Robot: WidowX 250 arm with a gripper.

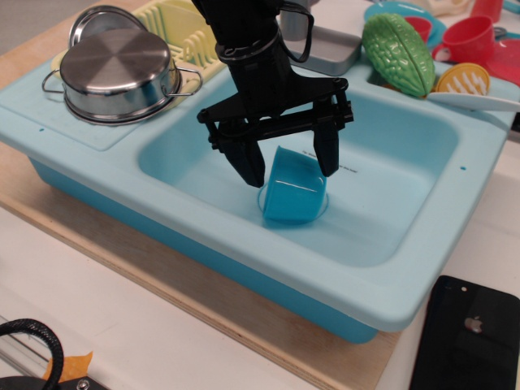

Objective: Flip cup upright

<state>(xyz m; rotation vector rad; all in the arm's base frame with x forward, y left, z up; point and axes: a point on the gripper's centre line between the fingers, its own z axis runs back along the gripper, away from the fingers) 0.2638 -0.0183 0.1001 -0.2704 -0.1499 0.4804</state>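
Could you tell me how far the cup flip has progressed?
Done: the gripper is down in the sink, open, its fingers either side of the turquoise cup. In hand: nothing; the fingers have not closed. Left: grasping the cup, which lies tipped over the drain, and standing it upright.

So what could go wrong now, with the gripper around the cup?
1. The cup lies tilted in the sink, and the open gripper straddles it; closing on the smooth tapered wall may squeeze it out sideways.
2. The fingertips are still well above the sink floor, but going too low may hit it.
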